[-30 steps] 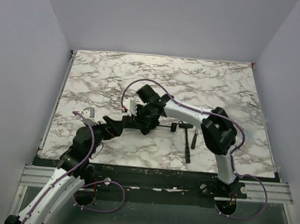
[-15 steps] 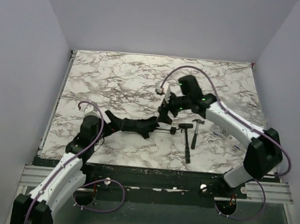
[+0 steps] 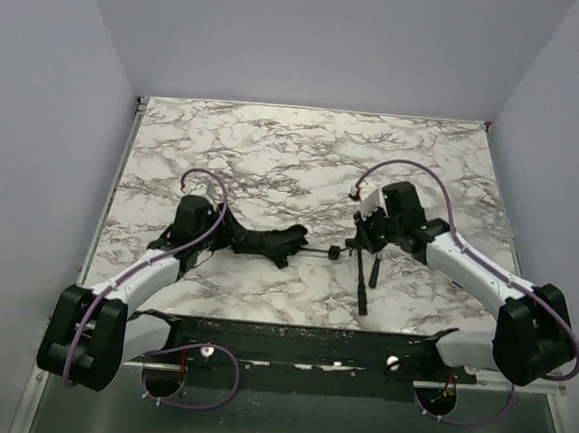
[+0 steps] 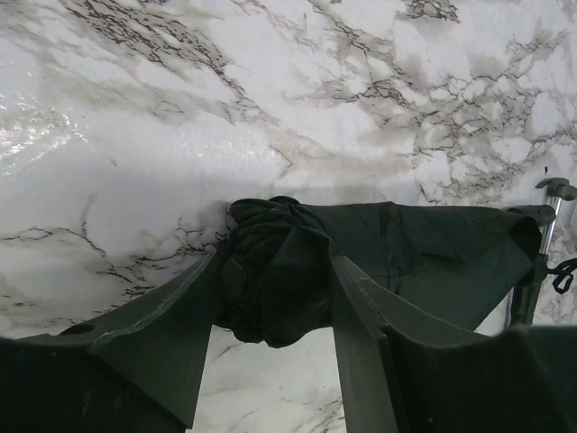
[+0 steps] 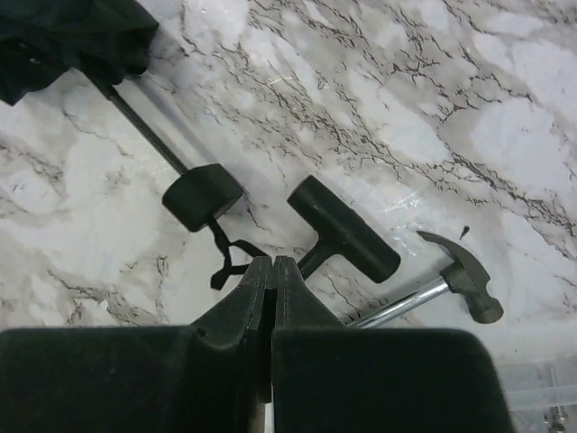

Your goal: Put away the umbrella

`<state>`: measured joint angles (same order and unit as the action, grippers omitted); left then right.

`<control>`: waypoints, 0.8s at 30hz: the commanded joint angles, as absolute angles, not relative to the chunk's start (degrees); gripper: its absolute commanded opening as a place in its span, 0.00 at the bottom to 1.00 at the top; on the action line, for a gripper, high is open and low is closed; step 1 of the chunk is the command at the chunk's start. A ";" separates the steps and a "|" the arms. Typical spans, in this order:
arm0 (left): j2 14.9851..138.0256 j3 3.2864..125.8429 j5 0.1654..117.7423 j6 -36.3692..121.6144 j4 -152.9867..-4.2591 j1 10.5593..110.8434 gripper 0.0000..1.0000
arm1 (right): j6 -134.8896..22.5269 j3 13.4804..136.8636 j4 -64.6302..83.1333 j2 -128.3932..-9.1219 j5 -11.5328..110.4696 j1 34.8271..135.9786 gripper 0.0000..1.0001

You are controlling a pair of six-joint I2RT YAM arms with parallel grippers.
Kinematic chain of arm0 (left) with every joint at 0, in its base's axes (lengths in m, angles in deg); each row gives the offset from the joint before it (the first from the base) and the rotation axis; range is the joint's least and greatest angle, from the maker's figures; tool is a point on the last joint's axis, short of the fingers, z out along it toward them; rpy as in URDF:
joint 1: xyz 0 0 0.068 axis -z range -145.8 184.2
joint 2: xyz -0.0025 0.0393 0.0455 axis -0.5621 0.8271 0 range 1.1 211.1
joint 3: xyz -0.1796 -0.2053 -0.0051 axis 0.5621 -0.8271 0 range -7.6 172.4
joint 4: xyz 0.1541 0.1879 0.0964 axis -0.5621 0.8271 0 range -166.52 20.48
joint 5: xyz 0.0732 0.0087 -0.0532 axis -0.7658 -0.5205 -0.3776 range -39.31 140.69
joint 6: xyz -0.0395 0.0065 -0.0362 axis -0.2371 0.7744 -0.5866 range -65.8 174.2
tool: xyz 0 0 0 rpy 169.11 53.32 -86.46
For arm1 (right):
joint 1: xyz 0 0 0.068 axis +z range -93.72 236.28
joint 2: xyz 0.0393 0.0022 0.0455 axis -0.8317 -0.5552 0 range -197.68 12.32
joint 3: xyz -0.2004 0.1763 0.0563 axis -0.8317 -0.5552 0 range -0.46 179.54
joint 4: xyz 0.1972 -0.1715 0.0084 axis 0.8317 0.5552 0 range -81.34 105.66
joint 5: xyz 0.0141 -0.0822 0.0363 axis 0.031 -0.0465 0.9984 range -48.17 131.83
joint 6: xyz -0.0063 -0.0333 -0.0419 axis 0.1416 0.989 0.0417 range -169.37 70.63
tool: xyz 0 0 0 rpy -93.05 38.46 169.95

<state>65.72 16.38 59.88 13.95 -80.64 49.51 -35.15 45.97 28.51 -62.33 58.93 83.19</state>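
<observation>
The umbrella point(image 3: 267, 242) lies folded on the marble table as a black fabric bundle. Its thin shaft point(image 3: 317, 251) runs right to a small knob point(image 3: 334, 251). My left gripper point(image 3: 230, 237) is at the bundle's left end. In the left wrist view its jaws point(image 4: 275, 271) press both sides of the bunched umbrella fabric point(image 4: 379, 244). My right gripper point(image 3: 358, 240) hovers just right of the knob. In the right wrist view it point(image 5: 273, 263) is shut and empty above the strap point(image 5: 225, 257), with the knob handle point(image 5: 203, 197) and canopy edge point(image 5: 63, 36) beyond.
Two hammers lie right of the knob. One is a black mallet point(image 5: 343, 227), whose long handle point(image 3: 363, 282) points toward the near edge. The other is a claw hammer point(image 5: 460, 275), partly under my right arm. The table's front edge point(image 3: 291, 325) is close in front of both.
The left arm swung in to the umbrella's left end and its jaws narrowed onto the fabric. The right gripper left the bundle, moved right over the hammers and shut.
</observation>
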 commanded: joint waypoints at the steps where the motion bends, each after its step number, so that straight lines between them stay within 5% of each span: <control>1: 66.82 17.65 63.66 15.81 -82.84 49.06 0.52 | -40.31 46.54 29.38 -68.94 55.03 83.08 0.00; 13: 67.19 15.53 66.83 15.39 -84.64 49.06 0.46 | -47.68 50.78 25.69 -81.12 66.59 84.02 0.00; 17: 67.63 14.91 69.24 14.08 -85.71 49.29 0.36 | -52.93 56.49 24.89 -86.83 69.63 89.42 0.00; 24: 68.64 11.84 70.39 11.32 -89.34 50.81 0.36 | -56.45 69.22 23.74 -98.68 71.55 95.38 0.00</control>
<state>67.27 14.20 65.81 13.93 -87.07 49.58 -52.92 63.11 26.20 -93.74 67.19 93.51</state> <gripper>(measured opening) 0.360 0.023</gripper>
